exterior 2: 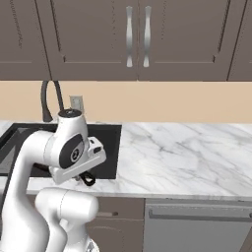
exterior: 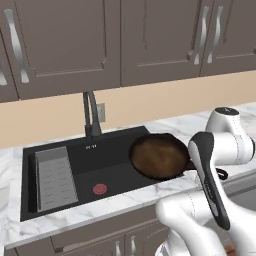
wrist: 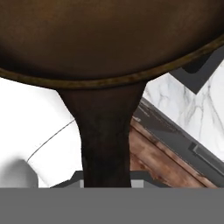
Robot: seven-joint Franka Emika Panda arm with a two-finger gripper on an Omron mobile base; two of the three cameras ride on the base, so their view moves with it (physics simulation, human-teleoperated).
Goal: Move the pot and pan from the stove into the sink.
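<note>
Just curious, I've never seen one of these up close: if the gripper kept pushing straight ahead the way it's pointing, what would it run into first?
The pan. The gripper is shut on its long handle, which runs straight ahead into the brown bowl; depth beyond that is unclear.

Even, bright rendered light; soft shadows; slightly blurry; no glare

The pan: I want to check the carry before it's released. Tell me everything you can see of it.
The pan is a shallow round skillet, dull brown inside with a darker rim, metal by its look. One long dark handle runs back into the shut gripper. It is empty and roughly level, held over the right end of the black sink, partly overhanging the counter edge. Whether it touches the rim is unclear.
</note>
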